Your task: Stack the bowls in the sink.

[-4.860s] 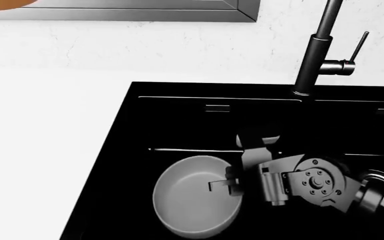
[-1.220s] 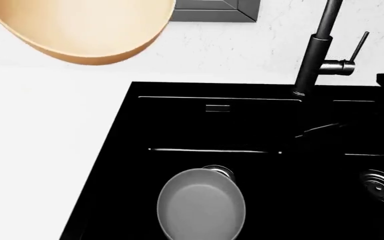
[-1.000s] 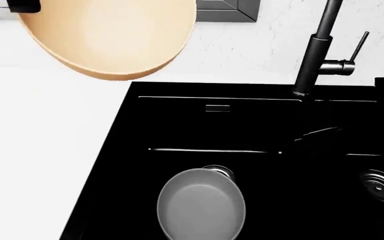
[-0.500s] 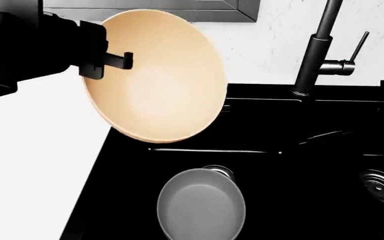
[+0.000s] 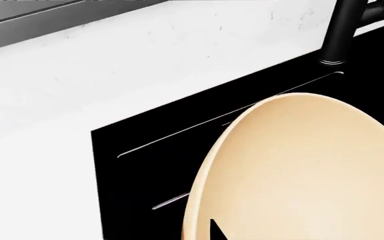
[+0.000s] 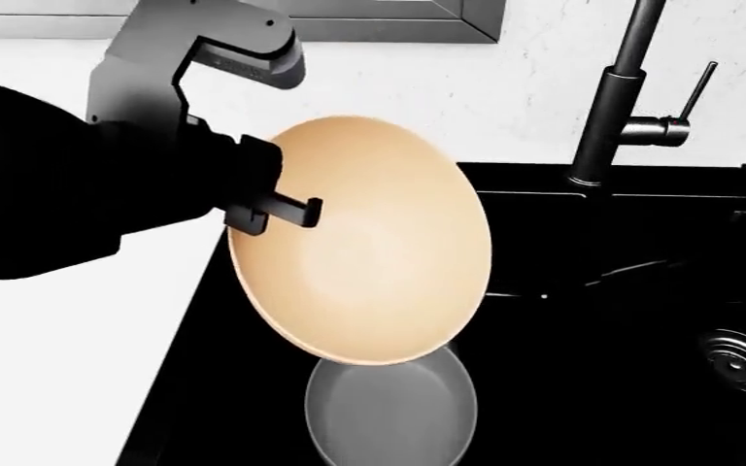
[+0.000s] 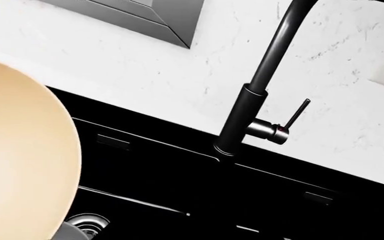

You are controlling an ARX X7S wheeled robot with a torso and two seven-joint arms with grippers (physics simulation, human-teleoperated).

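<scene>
- Head view: the left gripper [image 6: 273,208] was clamped on the left rim of the tan bowl [image 6: 373,257], one finger [image 6: 292,207] lying across the inside of the rim. The bowl hung tilted in the air over the left basin of the black sink [image 6: 567,330], its hollow facing the camera.
- The grey bowl [image 6: 392,413] sat on the basin floor at the near edge, partly hidden by the tan bowl above it. A round drain [image 6: 741,361] showed in the right basin, and the dark faucet [image 6: 614,92] rose at the far side.
- Left wrist view: the tan bowl [image 5: 305,170] filled much of the frame, with a dark fingertip [image 5: 217,231] at its rim, probably on the inside.
- Right wrist view: the tan bowl's edge [image 7: 25,155], the faucet [image 7: 259,95] and the sink [image 7: 178,170] showed; the right gripper itself was out of sight.
</scene>
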